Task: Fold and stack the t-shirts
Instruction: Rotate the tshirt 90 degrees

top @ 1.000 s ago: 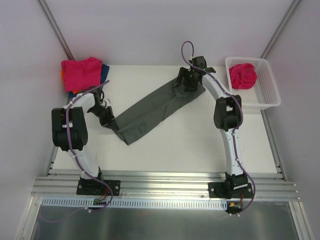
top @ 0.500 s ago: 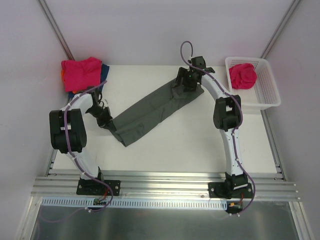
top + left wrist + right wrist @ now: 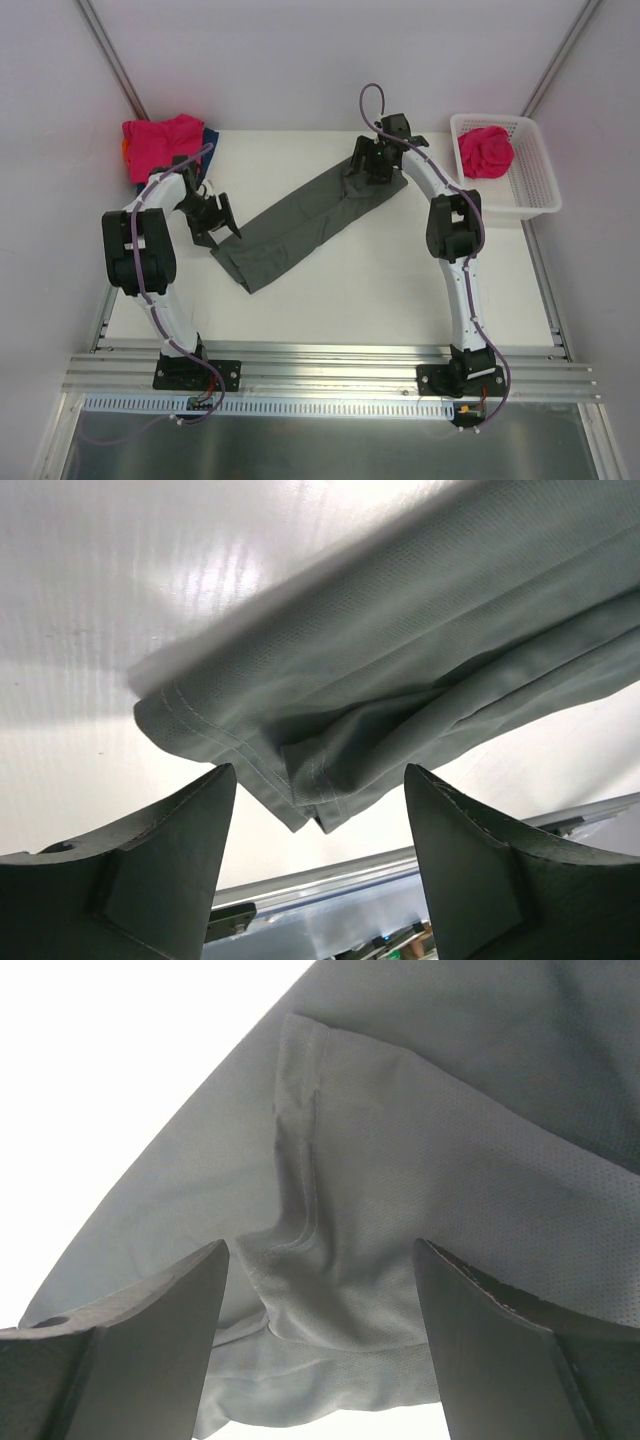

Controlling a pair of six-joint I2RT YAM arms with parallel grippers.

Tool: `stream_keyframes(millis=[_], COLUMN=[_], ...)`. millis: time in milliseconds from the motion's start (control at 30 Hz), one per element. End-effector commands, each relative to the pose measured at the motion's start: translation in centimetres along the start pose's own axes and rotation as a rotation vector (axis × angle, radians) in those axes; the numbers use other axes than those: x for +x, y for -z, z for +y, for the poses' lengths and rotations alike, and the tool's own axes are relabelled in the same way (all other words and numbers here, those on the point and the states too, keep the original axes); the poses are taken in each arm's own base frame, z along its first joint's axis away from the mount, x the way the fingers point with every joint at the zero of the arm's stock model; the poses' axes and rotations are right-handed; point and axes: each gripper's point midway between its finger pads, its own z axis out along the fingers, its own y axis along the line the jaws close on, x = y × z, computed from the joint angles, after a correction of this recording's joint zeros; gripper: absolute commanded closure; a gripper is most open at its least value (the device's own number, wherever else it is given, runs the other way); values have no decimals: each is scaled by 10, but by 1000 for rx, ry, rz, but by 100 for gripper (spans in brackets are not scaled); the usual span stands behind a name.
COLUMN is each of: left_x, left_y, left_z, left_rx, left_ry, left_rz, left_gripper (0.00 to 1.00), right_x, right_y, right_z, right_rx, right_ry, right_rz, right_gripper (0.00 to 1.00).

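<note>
Since the grey shirt [image 3: 300, 220] looks limp and light, pinch its hemmed corners; your left gripper [image 3: 318, 772] and right gripper [image 3: 320, 1247] both stand open, empty.

A long t-shirt [image 3: 300, 222] is laid slantwise across the middle of the table [image 3: 380, 290], from near left to far right. The left pincer [image 3: 222, 215] is set at its near-left end and the right pincer [image 3: 368, 165] over its far-right end, with cloth seen between the spread fingers of each. A stack of t-shirts [image 3: 160, 145] is placed at the far left corner. A basket [image 3: 540, 190] is placed at the far right edge, and a bunched t-shirt [image 3: 486, 152] is held in it.
</note>
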Motion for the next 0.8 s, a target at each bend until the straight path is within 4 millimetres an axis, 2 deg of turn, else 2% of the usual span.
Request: stream_keyframes(millis=[0,133,267,500,633,667,733,767], left_x=[-2,-2,3,-5,13,25,36,52], left_y=[10,-3,-29,-48,-50,-52,-48,-52], left_z=[-18,-28,-27,-25,-24,-22,-21,-24], left_rx=[43,54,45,39,43,43,49,43], left_ry=[-33,-63,-65,-40,-25,-17,-10,-24], left_rz=[-17,11,86,122,165,195,211,246], left_gripper=[32,33,32,32,34,34,35,36], right_x=[-16,-12,-12,-19,-29,-32,-37,-39], right_y=[30,30,27,19,15,15,12,13], right_z=[16,9,5,-9,-17,-16,-20,-17], right_rx=[-22,-8,-1,24,21,17,14,5], right_ry=[16,3,-3,-14,-32,-35,-44,-47], right_rz=[-50,-39,-37,-48,-69,-77,-86,-92], right_gripper=[21,21,21,21,21,21,21,21])
